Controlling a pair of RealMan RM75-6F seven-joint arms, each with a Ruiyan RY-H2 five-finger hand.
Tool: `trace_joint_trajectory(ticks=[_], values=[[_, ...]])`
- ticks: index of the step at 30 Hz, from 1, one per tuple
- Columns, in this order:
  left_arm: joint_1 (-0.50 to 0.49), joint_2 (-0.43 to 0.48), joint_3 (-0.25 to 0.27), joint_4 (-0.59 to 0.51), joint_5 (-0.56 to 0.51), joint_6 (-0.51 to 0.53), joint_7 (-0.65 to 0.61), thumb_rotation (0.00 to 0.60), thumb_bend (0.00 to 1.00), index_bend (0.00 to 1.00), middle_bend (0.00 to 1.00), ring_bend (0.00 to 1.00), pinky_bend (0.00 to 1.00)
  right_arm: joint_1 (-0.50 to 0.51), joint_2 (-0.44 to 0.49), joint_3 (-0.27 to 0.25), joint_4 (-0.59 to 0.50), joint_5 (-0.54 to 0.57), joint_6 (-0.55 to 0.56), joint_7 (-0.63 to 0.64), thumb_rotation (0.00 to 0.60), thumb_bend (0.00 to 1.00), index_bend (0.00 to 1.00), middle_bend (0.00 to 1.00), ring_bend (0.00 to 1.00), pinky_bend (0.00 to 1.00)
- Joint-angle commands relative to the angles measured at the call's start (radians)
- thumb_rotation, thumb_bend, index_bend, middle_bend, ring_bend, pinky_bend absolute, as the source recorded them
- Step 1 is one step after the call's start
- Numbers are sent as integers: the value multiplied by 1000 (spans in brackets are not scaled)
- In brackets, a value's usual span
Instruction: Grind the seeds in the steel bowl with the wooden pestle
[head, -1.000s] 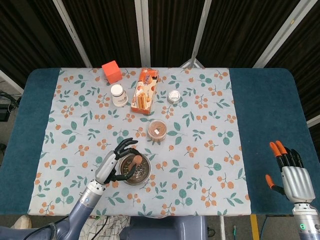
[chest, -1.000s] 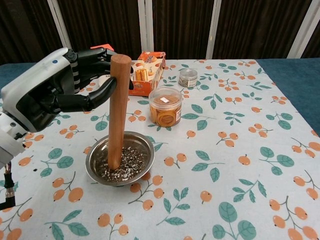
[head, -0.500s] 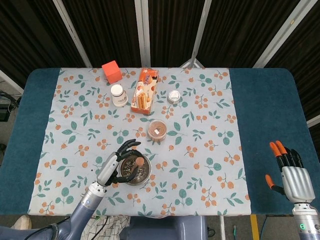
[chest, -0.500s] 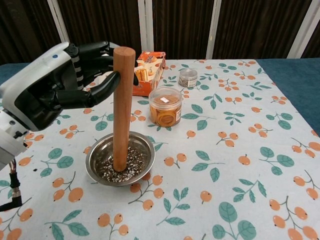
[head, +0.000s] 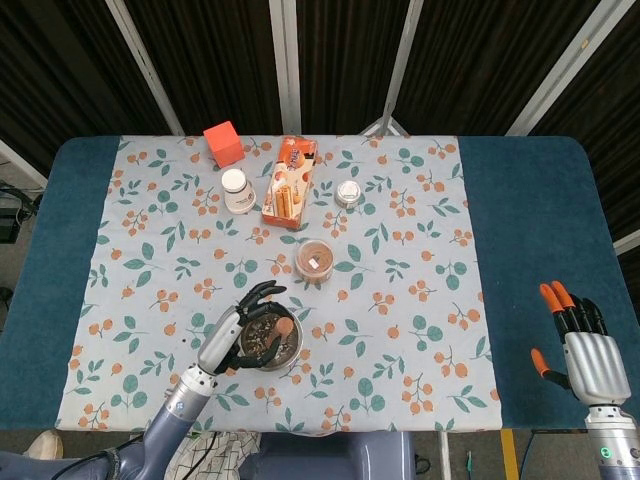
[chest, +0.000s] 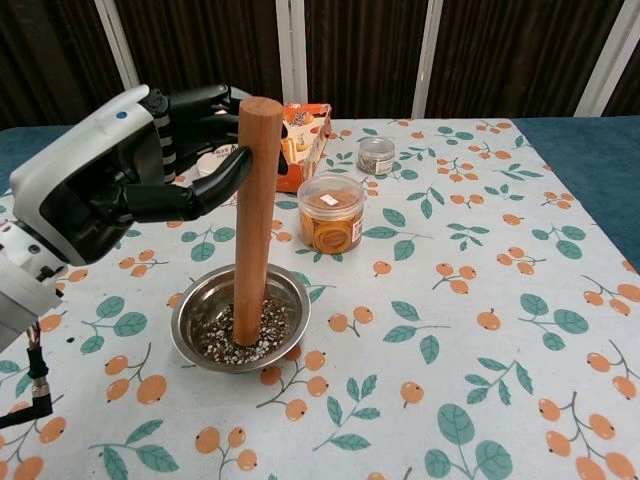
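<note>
The steel bowl (chest: 206, 343) (head: 290, 352) with dark and pale seeds stands near the table's front left. A wooden pestle (chest: 254, 220) (head: 285, 326) stands upright in it, its lower end in the seeds near the bowl's middle. My left hand (chest: 110, 170) (head: 232, 330) grips the pestle near its top, fingers wrapped around it. At the front right edge of the head view my right hand (head: 585, 350) hovers over the table with fingers apart, holding nothing.
Behind the bowl stands a clear jar of orange snacks (chest: 331, 214). Further back are an orange biscuit box (chest: 298, 128), a small lidded jar (chest: 376, 155), a white jar (head: 237, 188) and a red cube (head: 224, 143). A floral cloth (chest: 480, 300) covers the table.
My left hand has shifted the pestle to the right inside the bowl, from its left side toward the middle. The right hand has not moved.
</note>
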Motion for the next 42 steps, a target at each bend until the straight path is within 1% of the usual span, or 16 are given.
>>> trace_joint_trajectory(ticks=[1,6,10,17,21,25,33,42], values=[[3,2,11,14,4,-2,-4,600,725,661,647,156,91,0,1,1,-3,3,-3,5,600,367,0,0,0,0],[10,-2,25,37,6,-1,-19,600,725,661,647,156,91,1,2,0,-5,5,-5,6,600,366,0,0,0,0],[12,-4,25,43,11,5,-26,600,725,661,647,156,91,0,2,0,-5,5,-5,4,600,367,0,0,0,0],[7,5,13,20,23,14,-17,600,724,662,647,156,91,0,3,2,-5,7,-3,7,600,367,0,0,0,0],[-1,16,-9,-7,25,19,-2,600,724,662,647,156,91,0,4,3,-4,7,-3,13,600,367,0,0,0,0],[-4,22,-17,-22,22,18,9,600,725,662,647,156,91,1,4,3,-5,8,-6,14,600,366,0,0,0,0],[-7,19,-22,-6,8,5,15,600,724,662,648,156,99,2,4,1,-6,7,-8,12,600,367,0,0,0,0],[-13,-2,-22,41,-13,-17,-4,600,725,664,650,156,99,3,5,4,-5,14,-11,17,600,367,0,0,0,0]])
